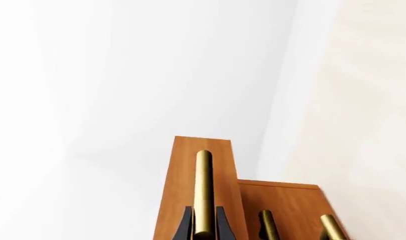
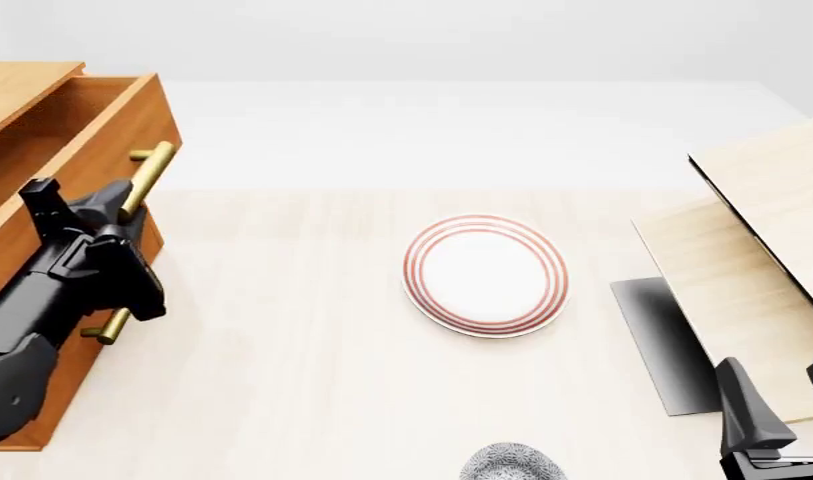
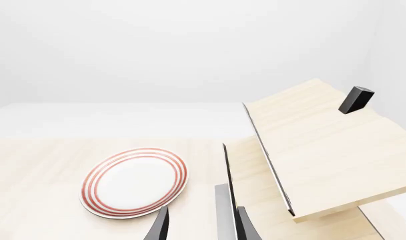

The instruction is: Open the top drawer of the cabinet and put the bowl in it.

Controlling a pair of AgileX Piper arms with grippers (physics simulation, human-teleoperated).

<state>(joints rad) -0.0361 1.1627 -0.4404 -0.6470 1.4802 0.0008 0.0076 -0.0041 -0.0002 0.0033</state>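
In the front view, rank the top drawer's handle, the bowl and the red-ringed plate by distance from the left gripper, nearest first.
1. Top drawer's handle: between the left gripper's fingers, far left.
2. Red-ringed plate: mid-table, to its right.
3. Bowl: bottom edge, only partly visible, slightly farther than the plate.

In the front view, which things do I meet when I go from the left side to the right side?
cabinet → left gripper → plate with red rings → pale wood panels; the bowl sits low, under the plate.
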